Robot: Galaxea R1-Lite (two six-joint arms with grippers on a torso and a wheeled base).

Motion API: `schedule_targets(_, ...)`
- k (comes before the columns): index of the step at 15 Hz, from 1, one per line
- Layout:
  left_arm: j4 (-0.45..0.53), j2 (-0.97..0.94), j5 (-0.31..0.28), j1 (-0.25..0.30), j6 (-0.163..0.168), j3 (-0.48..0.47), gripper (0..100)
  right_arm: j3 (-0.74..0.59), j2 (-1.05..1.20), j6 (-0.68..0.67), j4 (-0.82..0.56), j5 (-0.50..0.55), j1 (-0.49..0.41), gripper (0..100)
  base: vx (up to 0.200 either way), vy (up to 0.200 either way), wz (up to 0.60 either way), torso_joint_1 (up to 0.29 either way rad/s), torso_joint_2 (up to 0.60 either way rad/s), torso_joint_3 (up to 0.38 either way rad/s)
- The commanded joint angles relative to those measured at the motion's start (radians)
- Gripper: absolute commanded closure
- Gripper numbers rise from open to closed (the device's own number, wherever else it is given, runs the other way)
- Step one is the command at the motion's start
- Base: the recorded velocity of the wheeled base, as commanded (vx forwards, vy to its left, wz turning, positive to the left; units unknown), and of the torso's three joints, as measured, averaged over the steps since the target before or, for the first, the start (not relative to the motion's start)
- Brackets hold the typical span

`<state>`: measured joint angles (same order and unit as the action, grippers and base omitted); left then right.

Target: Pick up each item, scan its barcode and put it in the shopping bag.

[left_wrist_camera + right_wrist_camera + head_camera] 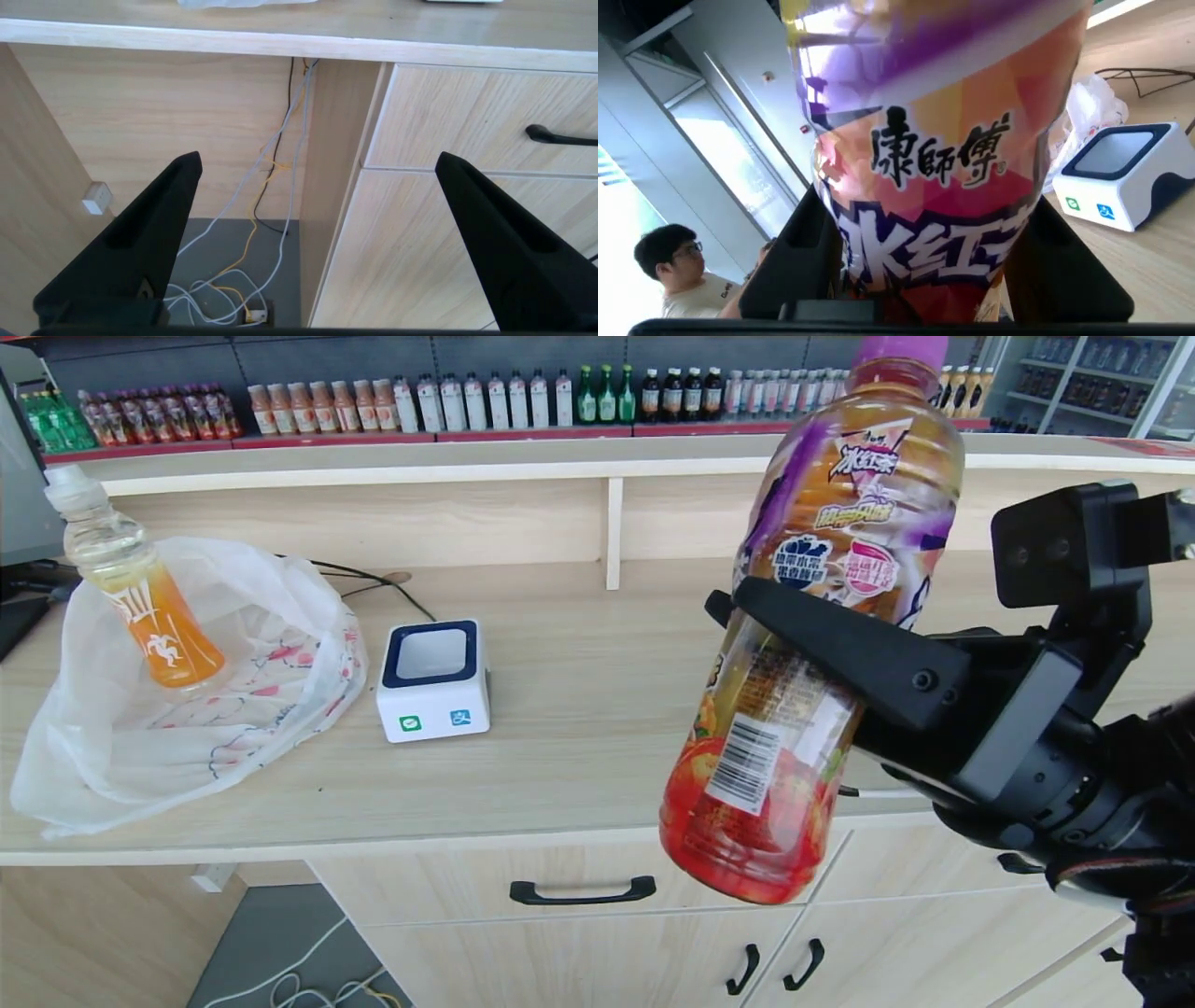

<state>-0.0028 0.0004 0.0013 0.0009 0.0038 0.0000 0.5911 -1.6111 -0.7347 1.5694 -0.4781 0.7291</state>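
Observation:
My right gripper (794, 653) is shut on a purple-capped bottle of red-orange tea (822, 616), held up off the counter at the right, tilted, its barcode (742, 763) facing the head camera. The same bottle (934, 159) sits between my right fingers (799, 257) in the right wrist view. The white scanner (434, 679) with a dark-rimmed window stands mid-counter, well to the left of the bottle. At the far left lies the white shopping bag (187, 709) with an orange drink bottle (140, 579) standing tilted in it. My left gripper (318, 243) is open, below the counter edge, facing the cabinet.
The wooden counter (579, 709) has a raised back ledge (607, 476); shelves of bottles (467, 401) line the wall behind. Black cables (364, 581) run behind the scanner. Drawers with black handles (581, 893) sit below the counter front. Loose cables (252, 243) hang under the counter.

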Motion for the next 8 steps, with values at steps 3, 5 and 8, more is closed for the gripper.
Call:
schedule_targets(3, 0.0, 0.0, 0.0, 0.001, 0.001, 0.0, 0, -0.016, 0.013, 0.0, 0.001, -0.001, 0.007, 100, 0.0, 0.0, 0.0, 0.0, 0.0, 0.0)
schedule_targets(5, 0.0, 0.0, 0.0, 0.001, 0.001, 0.0, 0, -0.023, 0.013, 0.0, 0.001, -0.001, 0.007, 100, 0.0, 0.0, 0.0, 0.0, 0.0, 0.0)
schedule_targets(8, 0.0, 0.0, 0.0, 0.001, 0.001, 0.0, 0, -0.023, 0.017, 0.001, 0.001, -0.001, 0.007, 100, 0.0, 0.0, 0.0, 0.0, 0.0, 0.0)
